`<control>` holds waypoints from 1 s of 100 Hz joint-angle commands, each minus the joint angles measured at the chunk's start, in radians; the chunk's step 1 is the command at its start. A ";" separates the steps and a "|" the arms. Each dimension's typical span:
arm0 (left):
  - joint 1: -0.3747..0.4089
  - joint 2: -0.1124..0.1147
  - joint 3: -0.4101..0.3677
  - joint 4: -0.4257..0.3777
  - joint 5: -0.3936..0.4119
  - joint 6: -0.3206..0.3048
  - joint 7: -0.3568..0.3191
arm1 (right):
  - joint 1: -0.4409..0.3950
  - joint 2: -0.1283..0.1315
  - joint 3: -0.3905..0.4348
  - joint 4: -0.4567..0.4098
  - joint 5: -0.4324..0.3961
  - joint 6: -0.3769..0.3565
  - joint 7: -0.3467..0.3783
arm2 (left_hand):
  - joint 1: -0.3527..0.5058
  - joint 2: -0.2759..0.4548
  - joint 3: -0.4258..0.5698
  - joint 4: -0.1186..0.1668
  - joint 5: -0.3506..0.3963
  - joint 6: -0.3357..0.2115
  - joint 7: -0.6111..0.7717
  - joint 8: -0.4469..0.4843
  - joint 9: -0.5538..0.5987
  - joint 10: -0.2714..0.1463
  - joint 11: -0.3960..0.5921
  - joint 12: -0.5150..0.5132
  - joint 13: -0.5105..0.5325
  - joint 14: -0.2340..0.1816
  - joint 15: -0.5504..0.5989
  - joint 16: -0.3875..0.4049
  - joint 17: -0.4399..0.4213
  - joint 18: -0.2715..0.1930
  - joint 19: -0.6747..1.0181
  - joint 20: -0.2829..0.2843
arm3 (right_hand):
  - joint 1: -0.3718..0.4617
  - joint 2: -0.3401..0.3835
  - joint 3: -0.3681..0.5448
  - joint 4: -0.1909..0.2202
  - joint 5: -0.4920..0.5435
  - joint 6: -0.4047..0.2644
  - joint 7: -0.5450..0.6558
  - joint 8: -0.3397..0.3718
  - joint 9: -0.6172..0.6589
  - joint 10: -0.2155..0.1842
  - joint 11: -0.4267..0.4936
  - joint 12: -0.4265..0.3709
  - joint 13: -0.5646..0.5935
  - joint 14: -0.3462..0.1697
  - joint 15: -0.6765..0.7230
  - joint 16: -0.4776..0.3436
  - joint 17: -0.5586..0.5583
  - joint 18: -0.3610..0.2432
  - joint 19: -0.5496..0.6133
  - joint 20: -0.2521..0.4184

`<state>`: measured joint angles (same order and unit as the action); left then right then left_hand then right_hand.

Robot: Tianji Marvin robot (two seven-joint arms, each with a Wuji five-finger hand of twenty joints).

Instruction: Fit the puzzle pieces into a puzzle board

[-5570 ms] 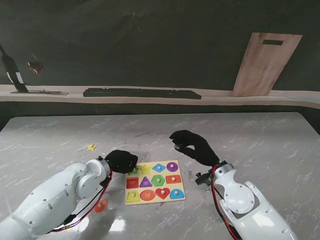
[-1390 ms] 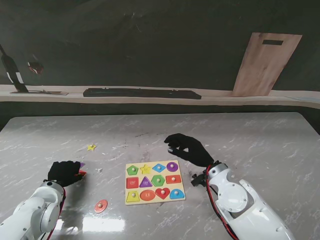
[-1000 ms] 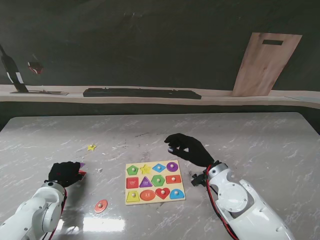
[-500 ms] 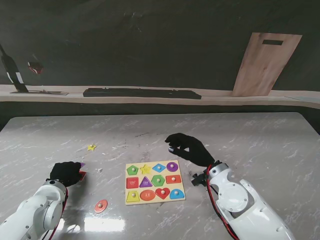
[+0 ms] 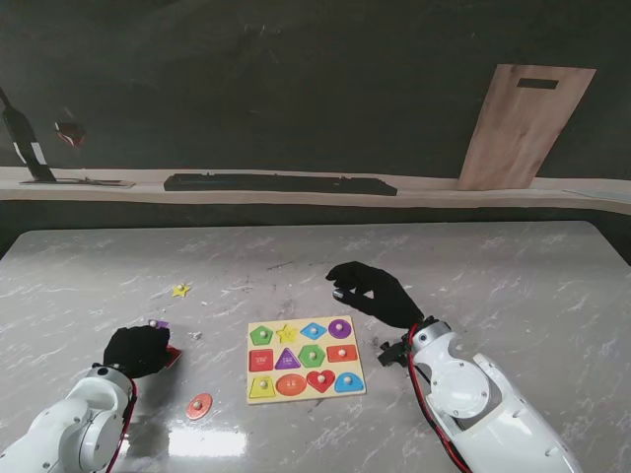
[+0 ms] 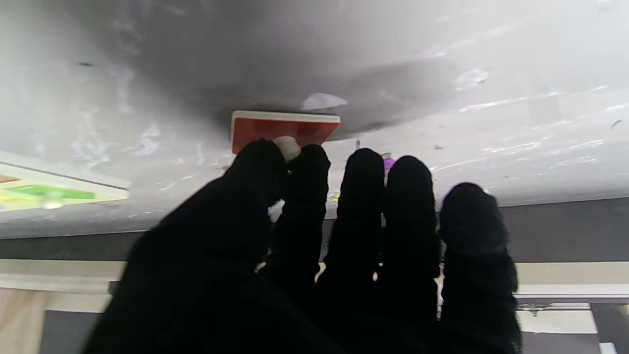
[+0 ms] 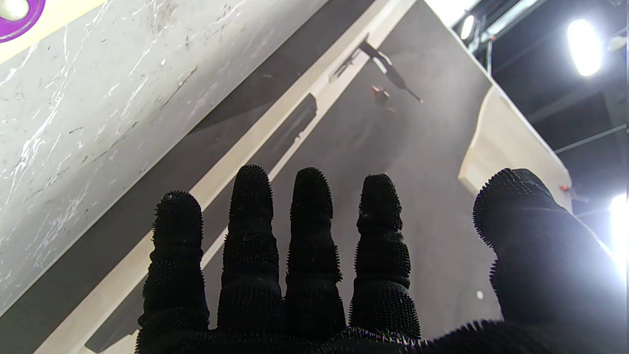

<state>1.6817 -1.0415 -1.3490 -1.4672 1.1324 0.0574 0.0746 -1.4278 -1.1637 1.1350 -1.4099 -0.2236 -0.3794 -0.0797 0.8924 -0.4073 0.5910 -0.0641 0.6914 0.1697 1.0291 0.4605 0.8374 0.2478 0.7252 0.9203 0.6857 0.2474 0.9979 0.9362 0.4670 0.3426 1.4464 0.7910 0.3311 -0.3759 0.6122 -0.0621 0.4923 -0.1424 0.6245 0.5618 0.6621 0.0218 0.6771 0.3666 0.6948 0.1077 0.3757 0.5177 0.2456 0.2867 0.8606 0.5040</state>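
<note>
The puzzle board (image 5: 301, 343) lies in the middle of the table with coloured knobbed pieces in it; its corner (image 6: 110, 192) shows in the left wrist view. My left hand (image 5: 136, 350) is at the near left, thumb and index finger pinched on the white knob of a red rectangular piece (image 6: 282, 129), whose edge (image 5: 174, 357) pokes out on the hand's right. My right hand (image 5: 370, 294) hovers open past the board's far right corner, its fingers (image 7: 304, 231) spread and holding nothing.
Loose pieces lie left of the board: a purple one (image 5: 159, 323) just beyond my left hand, a yellow star (image 5: 180, 291) farther off, an orange oval (image 5: 199, 405) near me. A keyboard (image 5: 280, 183) and a wooden board (image 5: 523, 126) sit on the back ledge.
My left hand left the board, went to the left and closed on the red piece; it has now drawn nearer to me and slightly right. The right hand barely moved.
</note>
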 commanded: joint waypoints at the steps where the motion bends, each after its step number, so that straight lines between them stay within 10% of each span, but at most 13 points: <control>1: 0.010 -0.001 0.001 -0.024 0.009 -0.025 -0.003 | -0.009 -0.004 0.001 -0.007 -0.004 0.002 -0.005 | 0.009 -0.010 0.062 0.070 0.040 -0.083 0.027 0.013 0.029 -0.001 -0.007 0.020 0.020 0.023 0.031 0.004 0.005 0.029 0.030 0.002 | 0.014 0.021 -0.021 0.023 0.026 -0.031 -0.020 0.011 0.020 -0.002 0.003 0.005 0.015 0.005 0.016 0.005 -0.008 0.008 0.019 0.010; 55: -0.053 0.009 0.044 -0.079 0.000 -0.256 -0.033 | -0.006 -0.003 0.001 -0.004 -0.001 -0.001 0.000 | -0.002 -0.008 0.063 0.059 0.033 -0.087 0.035 0.012 0.032 -0.011 -0.003 0.022 0.033 0.006 0.030 0.002 0.016 0.011 0.038 0.000 | 0.016 0.026 -0.024 0.023 0.028 -0.029 -0.020 0.011 0.020 -0.002 0.002 0.004 0.014 0.005 0.016 0.005 -0.009 0.009 0.019 0.010; 100: -0.222 0.008 0.218 0.042 -0.077 -0.329 -0.025 | -0.008 -0.003 0.007 -0.004 0.007 -0.013 0.000 | -0.003 -0.003 0.059 0.055 0.026 -0.087 0.041 0.009 0.029 -0.015 0.002 0.019 0.035 0.000 0.030 0.003 0.019 0.007 0.042 -0.005 | 0.017 0.026 -0.026 0.023 0.028 -0.030 -0.020 0.011 0.021 -0.003 0.001 0.004 0.014 0.005 0.016 0.005 -0.009 0.008 0.019 0.010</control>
<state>1.4733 -1.0265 -1.1427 -1.4341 1.0640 -0.2629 0.0494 -1.4293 -1.1639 1.1429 -1.4103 -0.2179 -0.3854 -0.0800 0.8798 -0.4074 0.6153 -0.0449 0.7023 0.1102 1.0343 0.4590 0.8573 0.2384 0.7250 0.9269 0.7050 0.2474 0.9980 0.9362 0.4790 0.3426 1.4509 0.7910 0.3313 -0.3754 0.6110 -0.0620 0.4923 -0.1424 0.6245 0.5618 0.6621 0.0218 0.6771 0.3666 0.6948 0.1080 0.3759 0.5177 0.2455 0.2867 0.8606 0.5039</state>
